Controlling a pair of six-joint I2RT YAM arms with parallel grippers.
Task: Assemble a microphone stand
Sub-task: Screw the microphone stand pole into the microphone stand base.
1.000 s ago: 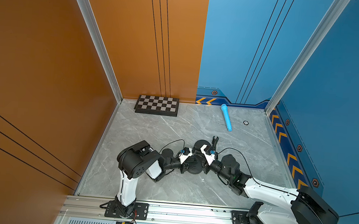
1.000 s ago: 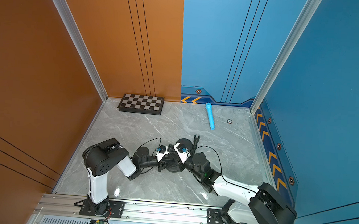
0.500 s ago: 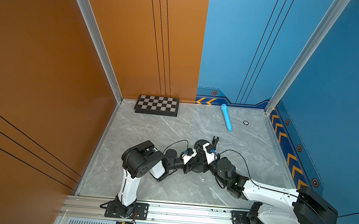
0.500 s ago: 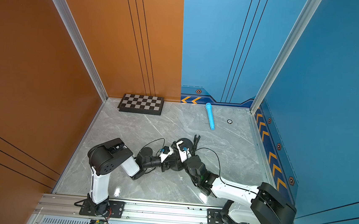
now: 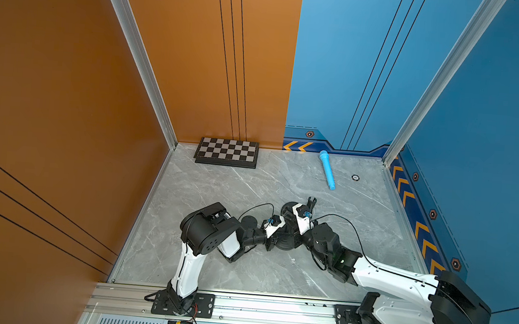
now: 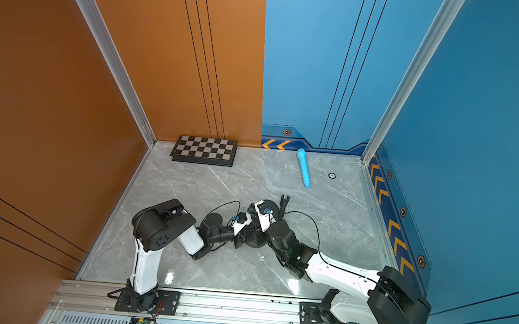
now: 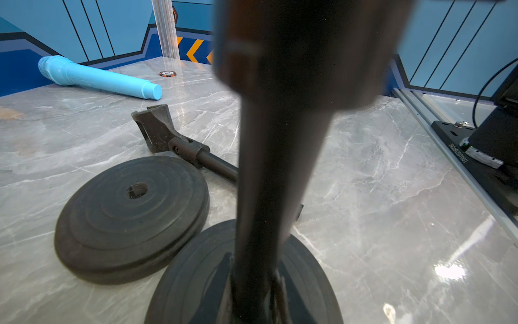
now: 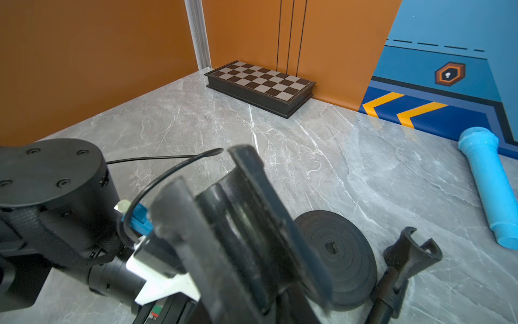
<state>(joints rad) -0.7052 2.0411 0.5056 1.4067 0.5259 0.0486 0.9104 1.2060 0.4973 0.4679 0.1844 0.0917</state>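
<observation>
Across both top views, assembly looks under way: one pole is held upright at the near disc, one blue microphone [image 5: 327, 169] lies well apart at the back, one clip-topped pole [image 5: 311, 201] lies flat on the table [image 5: 218, 191], socketed in neither of the two base discs, far disc [image 5: 286, 205] and near disc [image 5: 286, 247]. From the left wrist, the left gripper [image 7: 252, 280] grips the lower part of the upright pole just above the near disc. From the right wrist, the right gripper [image 8: 211, 182] appears clamped on that pole's top part; one chessboard [image 8: 260, 84] sits aside.
</observation>
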